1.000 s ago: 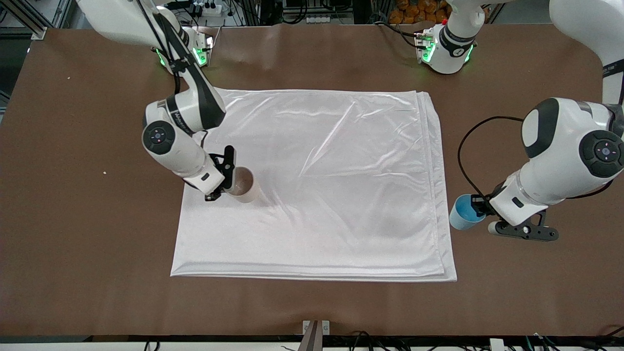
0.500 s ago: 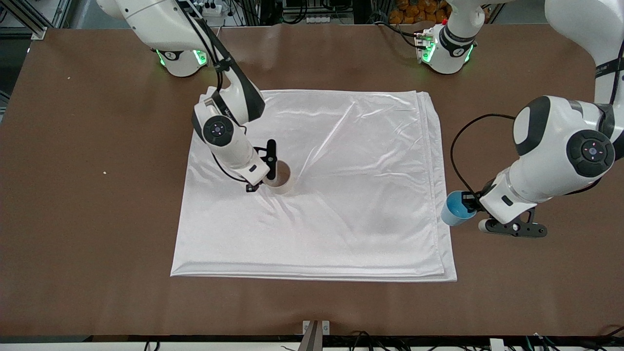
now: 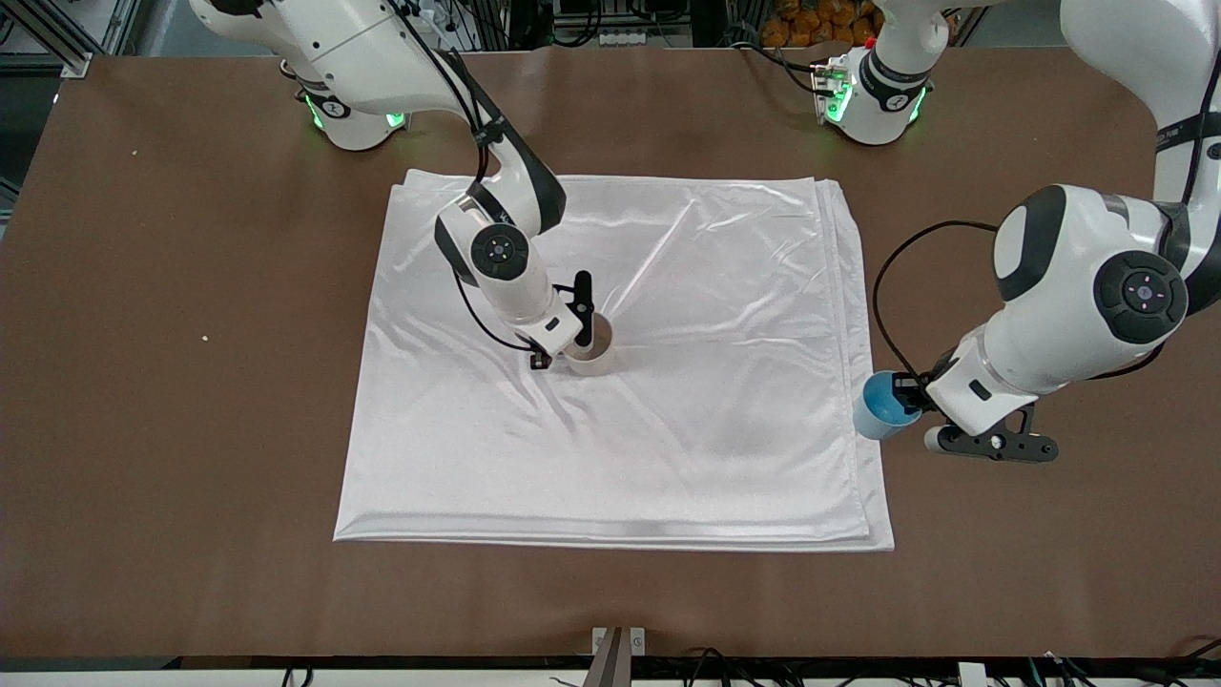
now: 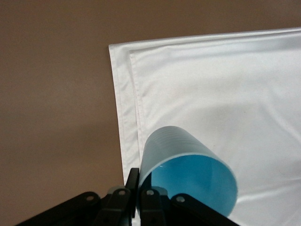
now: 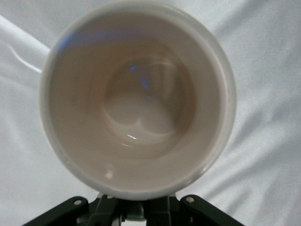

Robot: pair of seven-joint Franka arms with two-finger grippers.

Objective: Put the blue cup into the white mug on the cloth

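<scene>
- The right gripper (image 3: 565,351) is clamped on the handle of the white mug (image 3: 591,351), an off-white cylindrical ceramic mug with a pale, empty interior, mouth up, over the middle of the cloth (image 3: 668,429), a large shiny white folded fabric sheet with creases.
- From the frames I cannot tell whether the mug's base already rests on the fabric or hangs just above it.
- The left gripper (image 3: 911,393) is clamped on the rim of the blue cup (image 3: 878,405), a small light-blue tapered handleless plastic cup, tilted with its mouth turned partly sideways, over the cloth's edge at the left arm's end of the table (image 3: 143,382).
- The step in hand looks like settling the mug mid-cloth. To do it well, set it down flat and upright and release without dragging the slippery fabric into folds.
- The cup then needs carrying over the mug's mouth, bottom first, centred, since it seems only slightly narrower.
- No brand or label on either vessel can be read; the lettering on the arms is too small to make out.
</scene>
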